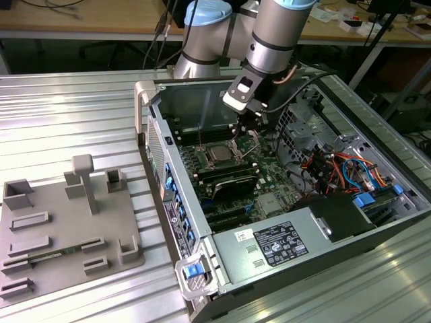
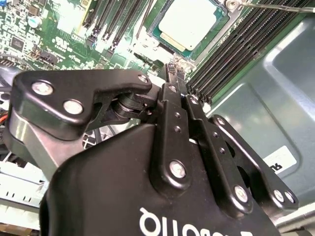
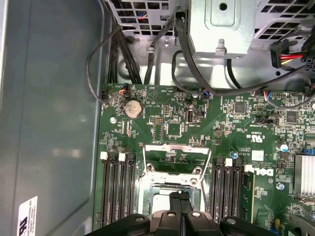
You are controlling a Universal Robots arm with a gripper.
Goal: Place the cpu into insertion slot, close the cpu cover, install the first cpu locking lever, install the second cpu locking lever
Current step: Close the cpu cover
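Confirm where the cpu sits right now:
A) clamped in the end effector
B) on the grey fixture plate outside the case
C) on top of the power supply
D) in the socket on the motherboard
D: in the second wrist view the cpu lies flat with its silver top up, on the motherboard beside the memory slots.

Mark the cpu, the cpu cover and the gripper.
cpu (image 2: 192,22), second wrist view, middle of its silver top.
cpu cover (image 3: 176,146), first wrist view, a bar of its silver frame.
gripper (image 3: 181,195), first wrist view, between the fingertips.
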